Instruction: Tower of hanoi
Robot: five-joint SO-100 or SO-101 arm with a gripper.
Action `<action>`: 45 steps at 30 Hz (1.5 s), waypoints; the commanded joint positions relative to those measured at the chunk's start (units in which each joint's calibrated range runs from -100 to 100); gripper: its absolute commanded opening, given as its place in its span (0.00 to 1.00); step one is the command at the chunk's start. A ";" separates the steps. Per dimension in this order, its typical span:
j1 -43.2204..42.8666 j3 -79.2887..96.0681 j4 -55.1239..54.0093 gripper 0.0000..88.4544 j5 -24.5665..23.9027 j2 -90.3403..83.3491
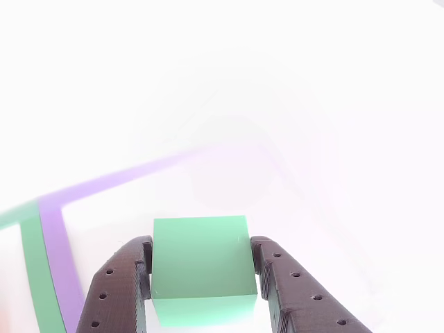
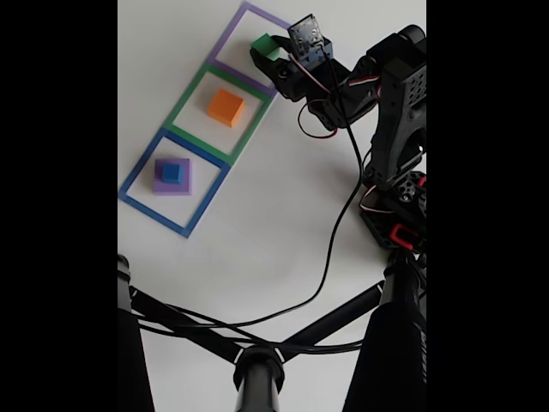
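- My end effector [image 1: 202, 277] is clenched on the green cube [image 1: 201, 260]; in the other view both dark fingers [image 1: 121, 288] press its left and right faces.
- In the fixed view the end effector [image 2: 268, 53] holds the green cube [image 2: 263, 44] over the purple outline [image 2: 225, 36], the topmost of three squares. I cannot tell whether the cube touches the surface [image 2: 283, 206].
- Other view is heavily overexposed: a purple line [image 1: 57, 243] and a green line [image 1: 35, 277] run side by side at lower left; the rest is washed out white.
- Orange cube [image 2: 226, 107] sits inside the green outline [image 2: 184, 103], the middle square.
- Purple slab [image 2: 172, 177] lies inside the blue outline [image 2: 141, 176], the lowest square, with the blue cube [image 2: 171, 172] on top of it.
- My arm [image 2: 396, 103] reaches in from the right of the fixed view; a black cable [image 2: 330, 249] trails from it across the surface toward the dark stand [image 2: 257, 369] at the bottom.
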 commanded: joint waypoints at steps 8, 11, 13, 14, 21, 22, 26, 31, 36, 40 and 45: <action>1.25 -2.70 -2.76 0.22 0.39 1.51; 1.25 -2.70 -2.76 0.26 0.39 1.51; 1.25 -2.70 -2.60 0.27 0.39 0.95; 1.15 -2.52 -2.36 0.28 0.39 0.46; 0.19 1.76 13.67 0.28 0.39 -17.71; 0.10 1.94 18.53 0.28 0.39 -22.07; 0.29 -1.52 45.90 0.25 0.39 -40.96; -0.38 -16.43 81.77 0.08 0.39 -53.88; -3.83 -34.88 110.43 0.04 0.39 -56.62; -8.15 -47.34 125.90 0.01 0.39 -57.43; -14.86 -57.88 137.24 0.00 0.39 -57.75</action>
